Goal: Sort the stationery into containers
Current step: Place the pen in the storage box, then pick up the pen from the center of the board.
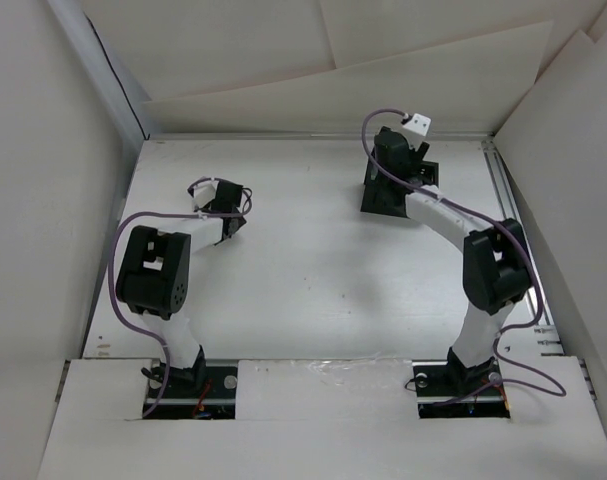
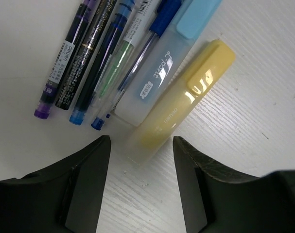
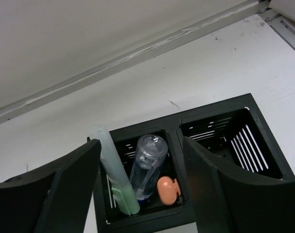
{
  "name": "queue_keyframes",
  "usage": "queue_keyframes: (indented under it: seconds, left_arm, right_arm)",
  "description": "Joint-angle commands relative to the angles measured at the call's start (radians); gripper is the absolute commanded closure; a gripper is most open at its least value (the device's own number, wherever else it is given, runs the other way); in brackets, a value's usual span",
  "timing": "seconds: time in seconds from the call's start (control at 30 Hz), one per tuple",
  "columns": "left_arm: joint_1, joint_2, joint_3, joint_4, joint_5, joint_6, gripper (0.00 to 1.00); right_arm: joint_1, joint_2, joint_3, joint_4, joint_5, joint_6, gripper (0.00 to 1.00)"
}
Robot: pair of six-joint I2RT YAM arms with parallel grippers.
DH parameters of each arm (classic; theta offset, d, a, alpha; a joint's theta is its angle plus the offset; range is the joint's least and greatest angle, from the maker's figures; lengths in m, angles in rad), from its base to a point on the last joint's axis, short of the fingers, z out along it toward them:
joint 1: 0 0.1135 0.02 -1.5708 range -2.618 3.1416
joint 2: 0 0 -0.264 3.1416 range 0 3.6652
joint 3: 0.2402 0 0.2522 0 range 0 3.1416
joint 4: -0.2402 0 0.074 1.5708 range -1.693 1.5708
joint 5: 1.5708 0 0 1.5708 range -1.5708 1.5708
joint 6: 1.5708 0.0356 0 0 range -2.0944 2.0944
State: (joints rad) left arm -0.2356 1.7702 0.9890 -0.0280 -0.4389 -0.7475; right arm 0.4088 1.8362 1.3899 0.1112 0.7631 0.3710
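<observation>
In the left wrist view several pens lie side by side on the white table: a yellow highlighter (image 2: 181, 99), a light blue highlighter (image 2: 162, 68), a blue pen (image 2: 137, 63), a green-cored pen (image 2: 115, 65), dark pens (image 2: 84, 53) and a purple pen (image 2: 64, 58). My left gripper (image 2: 141, 145) is open and empty, its jaws either side of the yellow highlighter's near end. The black organizer box (image 3: 264, 167) shows in the right wrist view; its left compartment holds a green highlighter (image 3: 115, 172), a clear-capped pen (image 3: 146, 165) and an orange-capped one (image 3: 167, 189). My right gripper (image 3: 142, 148) is open above it. Seen from above, the right gripper (image 1: 401, 165) covers the box (image 1: 378, 200).
White walls and a metal rail (image 3: 137, 51) border the table behind the box. The box's right compartment (image 3: 230, 141) holds nothing. Purple cables (image 1: 133, 225) run along both arms. The left gripper (image 1: 223, 200) is at the table's left.
</observation>
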Motion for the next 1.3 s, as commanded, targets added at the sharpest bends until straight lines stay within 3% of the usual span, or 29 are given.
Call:
queue_keyframes:
  seconds: [0.0, 0.07, 0.2, 0.37, 0.47, 0.67, 0.9, 1.03, 1.17, 1.27]
  left_arm:
    - [-0.002, 0.006, 0.027, -0.024, 0.011, 0.016, 0.51]
    - [-0.002, 0.006, 0.027, -0.024, 0.02, 0.016, 0.52]
    - [-0.002, 0.025, 0.048, -0.033, 0.02, 0.016, 0.56]
    - [-0.002, 0.046, 0.066, -0.043, 0.029, 0.034, 0.77]
    - [-0.011, 0.046, 0.056, -0.032, 0.029, 0.034, 0.81]
    - [-0.021, 0.037, 0.046, -0.013, 0.039, 0.062, 1.0]
    - [-0.056, -0.006, -0.005, 0.071, 0.12, 0.115, 1.0]
    - [-0.056, -0.126, -0.12, 0.196, 0.233, 0.145, 1.0]
    - [-0.056, -0.294, -0.268, 0.395, 0.415, 0.166, 1.0]
    - [-0.056, -0.409, -0.371, 0.488, 0.54, 0.177, 1.0]
  right_arm:
    - [0.015, -0.08, -0.005, 0.019, 0.01, 0.003, 0.25]
    - [0.015, -0.11, -0.014, 0.019, 0.001, 0.003, 0.18]
    - [0.015, -0.146, -0.034, 0.019, -0.028, 0.012, 0.18]
    - [0.015, -0.201, -0.043, 0.019, -0.051, 0.013, 0.18]
    - [0.015, -0.228, -0.052, 0.019, -0.071, 0.013, 0.18]
    - [0.105, -0.282, -0.052, 0.019, -0.067, -0.01, 0.17]
    - [0.237, -0.318, -0.052, -0.059, -0.041, -0.011, 0.04]
    - [0.249, -0.327, -0.061, -0.123, -0.163, 0.025, 0.04]
    - [0.222, -0.327, -0.061, -0.171, -0.391, 0.057, 0.04]
    - [0.208, -0.327, -0.083, -0.171, -0.471, 0.083, 0.12]
